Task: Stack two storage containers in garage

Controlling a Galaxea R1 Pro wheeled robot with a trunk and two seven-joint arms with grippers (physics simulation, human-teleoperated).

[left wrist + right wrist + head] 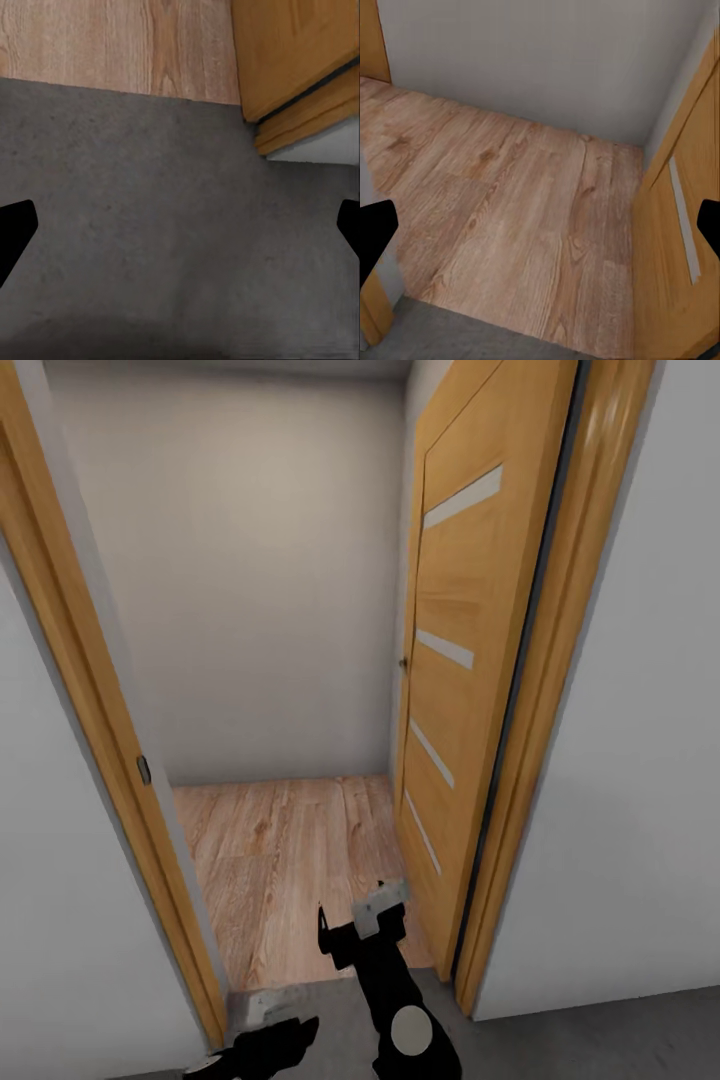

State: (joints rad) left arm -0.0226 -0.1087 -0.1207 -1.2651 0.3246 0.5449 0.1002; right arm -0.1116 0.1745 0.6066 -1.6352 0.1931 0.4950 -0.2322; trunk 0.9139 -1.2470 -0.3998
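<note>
The two storage containers are out of view. I stand on the dark grey concrete floor at an open doorway. My right gripper reaches over the threshold, open, with nothing between its fingers; its wrist view looks onto light wood planks. My left gripper hangs low over the concrete, also open and empty, its fingertips far apart at the picture's edges.
The wooden door with pale glass slits stands swung open on the right side of the doorway. The left door frame is close by. Beyond lies a short wood-floored passage that ends at a plain white wall.
</note>
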